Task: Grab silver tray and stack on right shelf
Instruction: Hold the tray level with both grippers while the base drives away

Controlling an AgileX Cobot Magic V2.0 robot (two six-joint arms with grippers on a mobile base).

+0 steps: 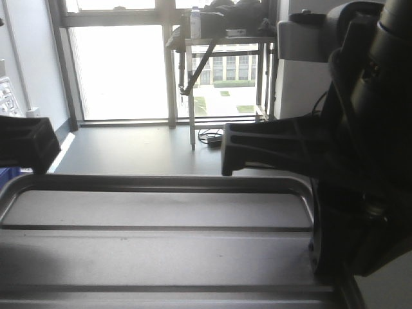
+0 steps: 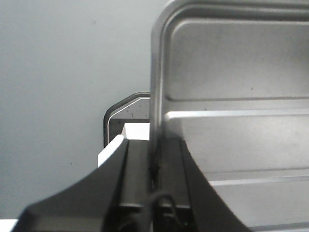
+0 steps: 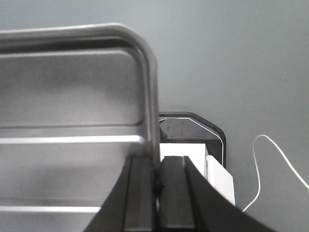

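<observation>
Bright windows (image 1: 122, 71) and grey floor (image 1: 135, 145) fill my front view, with a metal table (image 1: 219, 42) standing by the glass. Across the foreground the silver tray (image 1: 154, 212) hangs level, held off the floor between both arms. My left gripper (image 2: 154, 145) is clamped on its left rim and my right gripper (image 3: 158, 162) on the opposite rim. Beneath lies a dark, round-cornered object (image 3: 193, 125), perhaps a plate; I can't tell.
</observation>
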